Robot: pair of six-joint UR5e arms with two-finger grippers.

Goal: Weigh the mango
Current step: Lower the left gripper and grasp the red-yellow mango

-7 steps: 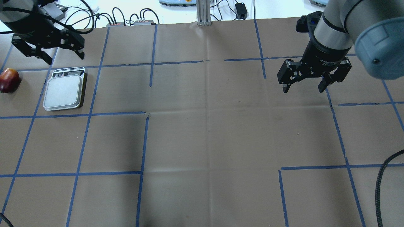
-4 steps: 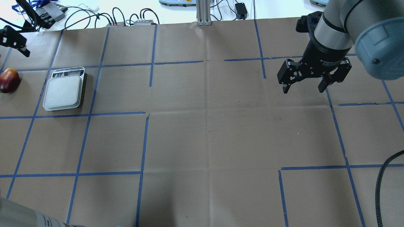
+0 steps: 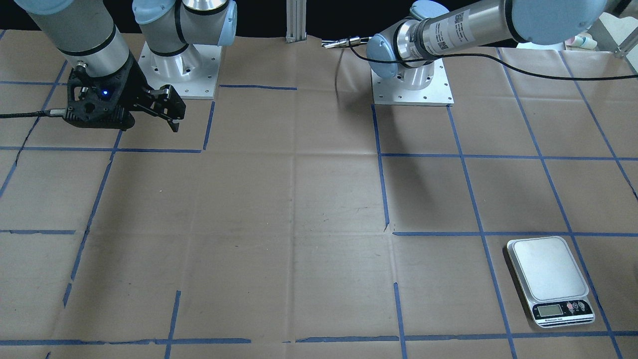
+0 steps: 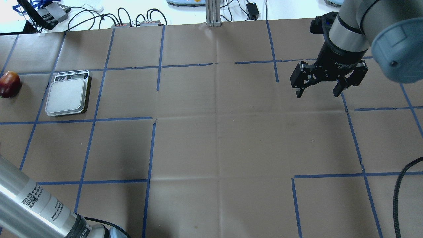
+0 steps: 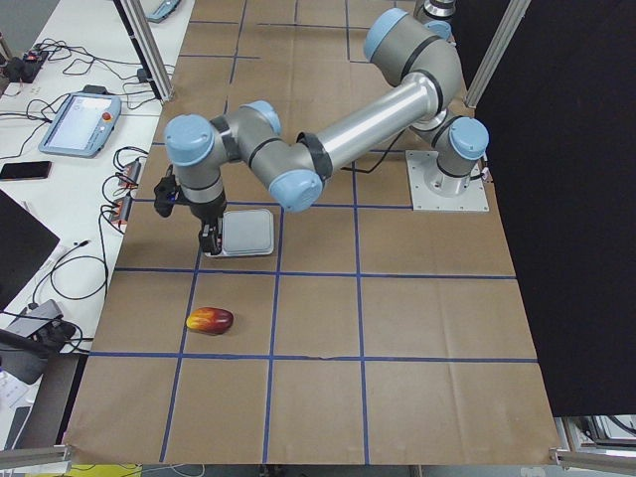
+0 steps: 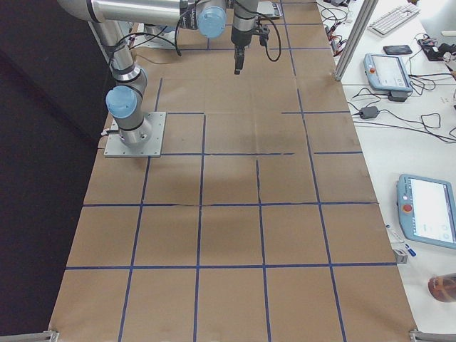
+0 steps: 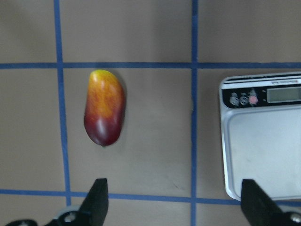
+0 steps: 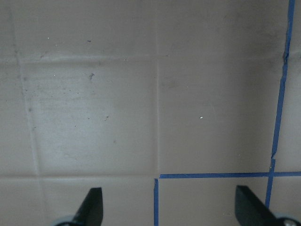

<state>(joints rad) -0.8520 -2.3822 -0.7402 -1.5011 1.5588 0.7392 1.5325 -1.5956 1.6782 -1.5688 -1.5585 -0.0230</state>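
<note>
**Left tool gone from the overhead shot; mango untouched on the desk**

A second ago my left tool (image 7: 176, 205) hung at the overhead view's top-left corner, just behind the scale (image 4: 66, 96); it has since swung out of that view, and only the left forearm (image 4: 29, 201) crosses the lower-left corner; the right tool (image 4: 318, 93) has not budged, its fingers spread wide above bare paper. The mango (image 4: 9, 84) lies where it lay, on the desk (image 4: 214, 138) at the overhead view's left edge, near the scale but apart from it, with a blue tape line (image 4: 42, 99) between the two.

The left wrist camera gives me what the overhead does not: the left tool's fingers stand wide apart; the mango sits ahead of them, its yellow end farthest from the tool and its dark red end nearest; the scale's display strip is level with that yellow end. Only the left side view shows the tool whole; it points down above the desk, just beside the scale's corner on the mango's side.
</note>
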